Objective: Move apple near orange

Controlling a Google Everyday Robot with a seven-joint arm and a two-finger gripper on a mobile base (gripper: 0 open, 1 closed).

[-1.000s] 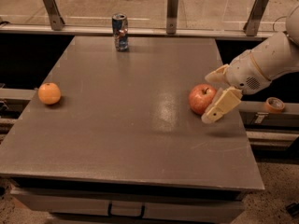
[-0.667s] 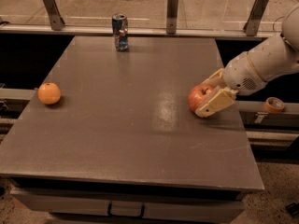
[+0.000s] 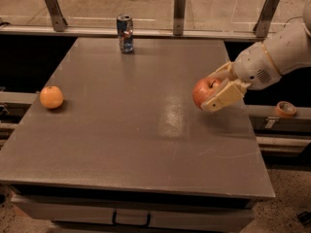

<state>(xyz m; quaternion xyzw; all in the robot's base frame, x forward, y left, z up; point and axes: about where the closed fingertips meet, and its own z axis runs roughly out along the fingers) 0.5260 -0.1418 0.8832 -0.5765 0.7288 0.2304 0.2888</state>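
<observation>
Had apple [image 3: 200,92] clamped in gripper [image 3: 211,91] over table [image 3: 146,140]; grasp done, carry remained, with orange [image 3: 51,97] well apart from gripper.

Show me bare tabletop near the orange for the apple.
The hand holds the apple at the right edge of the tabletop. It is bare from the orange rightward to the hand, and toward the near edge. Only the can stands at the far edge.
</observation>
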